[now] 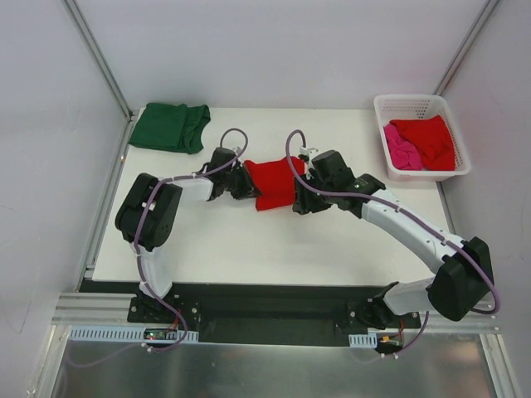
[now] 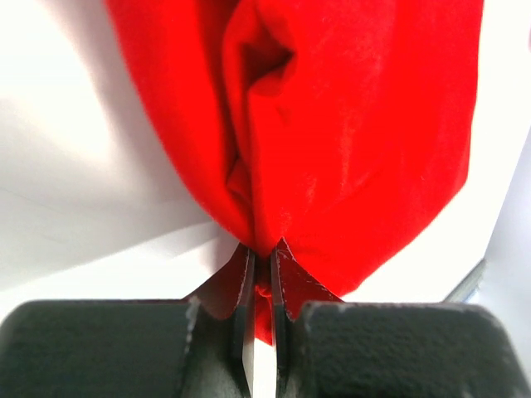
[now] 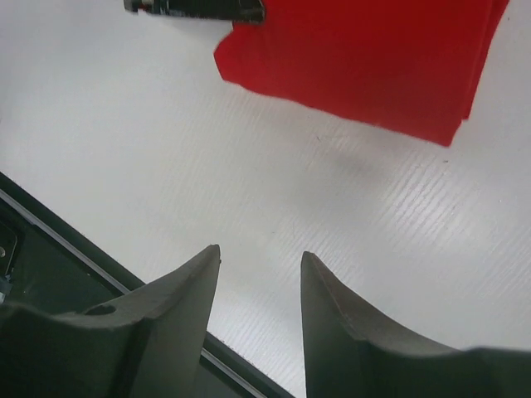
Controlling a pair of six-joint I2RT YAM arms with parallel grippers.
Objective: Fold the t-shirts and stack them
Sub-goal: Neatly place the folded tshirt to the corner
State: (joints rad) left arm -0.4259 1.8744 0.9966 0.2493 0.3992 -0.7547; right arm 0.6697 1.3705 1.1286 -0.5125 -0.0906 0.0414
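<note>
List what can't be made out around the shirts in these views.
Top view: tips of left pincer and right pincer, hidden under their own wrists.
Left wrist view: the red t-shirt outline, cut by the top edge.
Top view: pink t-shirt shape, partly under the other red t-shirt in the basket.

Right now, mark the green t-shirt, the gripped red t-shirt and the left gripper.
green t-shirt [image 1: 170,127]: top view, cloth centre.
red t-shirt [image 1: 274,184]: top view, cloth centre.
left gripper [image 2: 264,265]: left wrist view, between fingertips.

red tee [image 1: 274,184]: folded, centre, left edge bunched
green tee [image 1: 170,127]: folded flat, far-left corner
second red tee [image 1: 427,139]: crumpled in basket [image 1: 415,99]
pink tee [image 1: 401,151]: crumpled, touching its left side
</note>
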